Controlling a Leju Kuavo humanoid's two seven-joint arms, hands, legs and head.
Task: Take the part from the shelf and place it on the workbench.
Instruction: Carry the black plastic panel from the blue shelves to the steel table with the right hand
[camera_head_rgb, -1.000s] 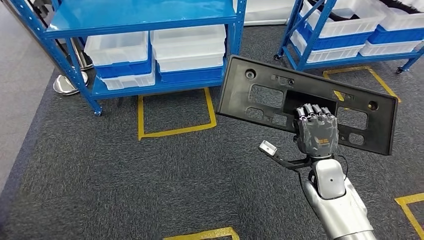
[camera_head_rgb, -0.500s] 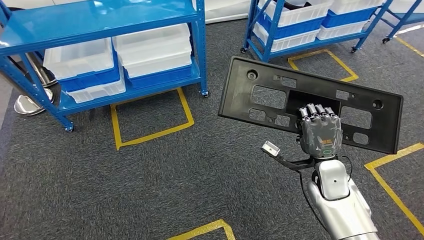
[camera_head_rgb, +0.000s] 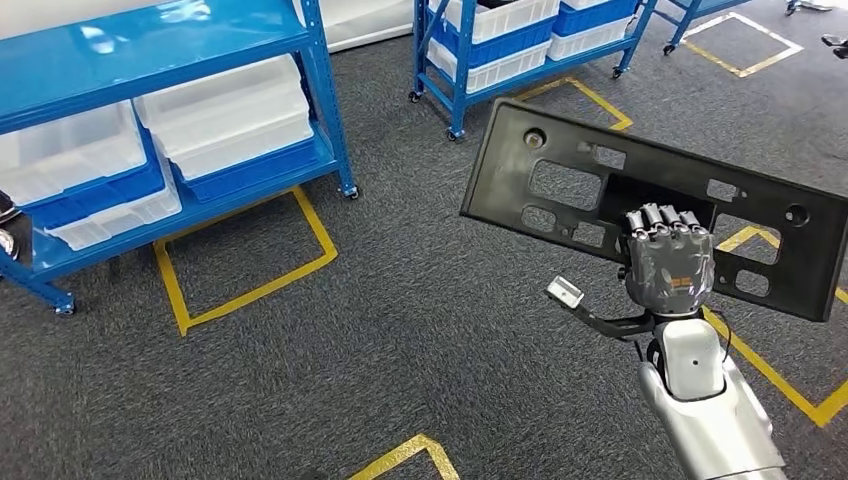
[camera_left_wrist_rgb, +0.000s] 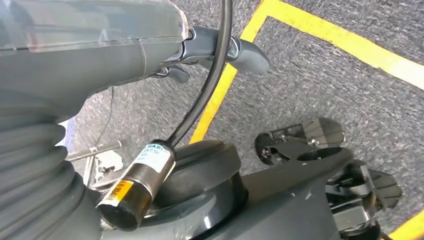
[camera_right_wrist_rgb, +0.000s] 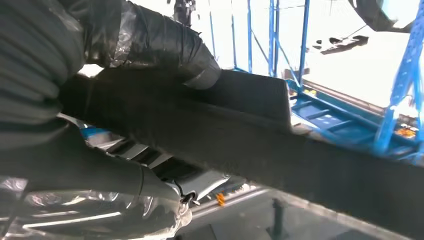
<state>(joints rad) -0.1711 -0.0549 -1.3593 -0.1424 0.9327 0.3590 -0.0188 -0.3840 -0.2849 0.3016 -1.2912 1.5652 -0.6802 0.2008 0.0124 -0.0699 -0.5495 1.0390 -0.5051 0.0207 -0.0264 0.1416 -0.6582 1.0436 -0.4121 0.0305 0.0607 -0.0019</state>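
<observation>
The part (camera_head_rgb: 560, 185) is a long black plastic panel with several cut-outs. My right hand (camera_head_rgb: 668, 265) grips it through a central opening, with the fingers hooked over the cut-out's edge, and holds it up above the carpeted floor, tilted down to the right. In the right wrist view the part's (camera_right_wrist_rgb: 300, 155) dark edge runs across the picture with my thumb (camera_right_wrist_rgb: 165, 45) pressed on it. The left hand (camera_left_wrist_rgb: 220, 50) hangs over the floor in the left wrist view, and how its fingers lie is unclear.
A blue shelf (camera_head_rgb: 200, 40) with white and blue bins (camera_head_rgb: 220, 110) stands at the far left. A second blue shelf on wheels (camera_head_rgb: 500, 40) stands further back. Yellow tape squares (camera_head_rgb: 240, 290) mark the grey carpet, and one line (camera_head_rgb: 770, 370) runs under the part.
The whole scene has shifted left as the camera turned right; the shelves slid towards the left edge. The part stays in my right hand, in the same pose.
</observation>
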